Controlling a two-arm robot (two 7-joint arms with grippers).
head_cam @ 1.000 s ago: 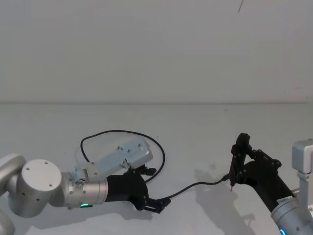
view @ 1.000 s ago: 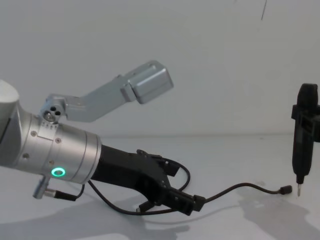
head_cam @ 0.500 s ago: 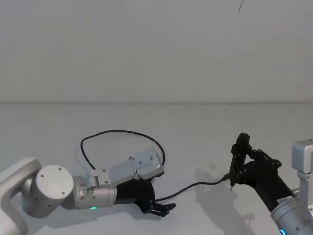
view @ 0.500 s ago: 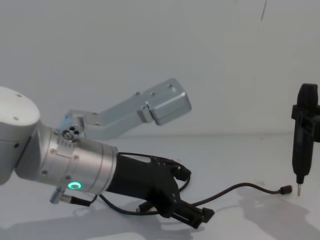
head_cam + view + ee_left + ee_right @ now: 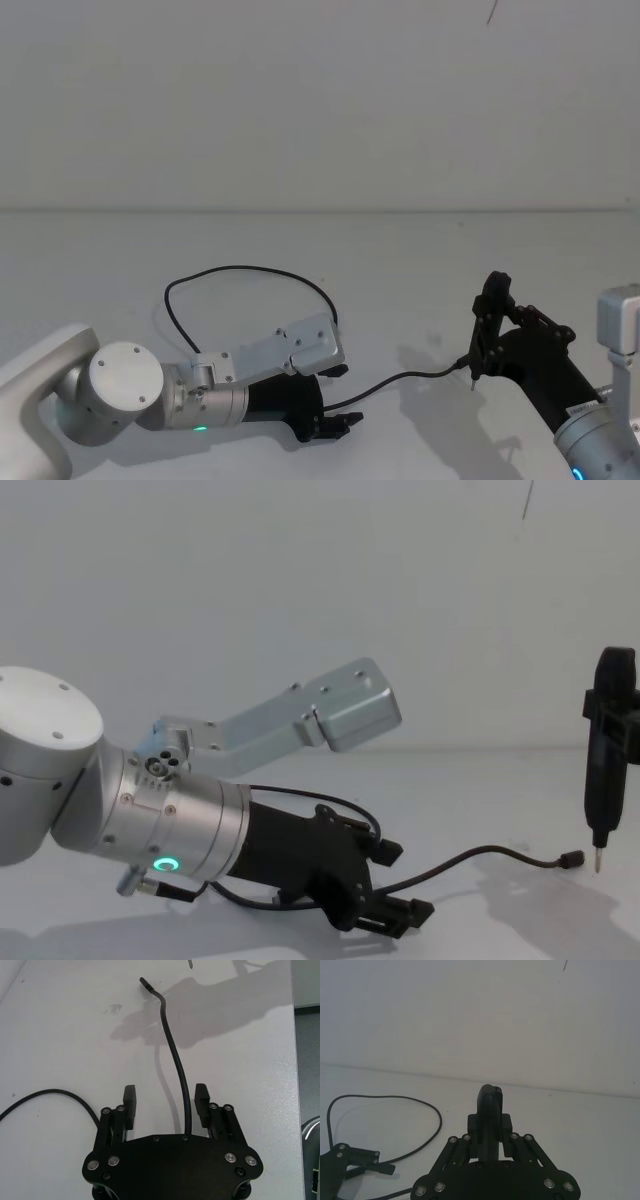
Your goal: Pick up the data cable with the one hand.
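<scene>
Low over the white table (image 5: 60, 1035), the left gripper (image 5: 165, 1105) straddles the data cable (image 5: 175, 1060), fingers (image 5: 130, 1105) spread; the right gripper (image 5: 490, 1135) clamps a pen-shaped tool (image 5: 490, 1097)

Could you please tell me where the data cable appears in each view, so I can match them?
Head view: the data cable loops centre left, then trails right toward the pen in the right tool.
Chest view: low, centre to right, ending by the pen tip.
Left wrist view: between the fingers of the open left tool.
Right wrist view: a loop beyond the left tool.
Shared landmark: the left tool, astride the cable.
</scene>
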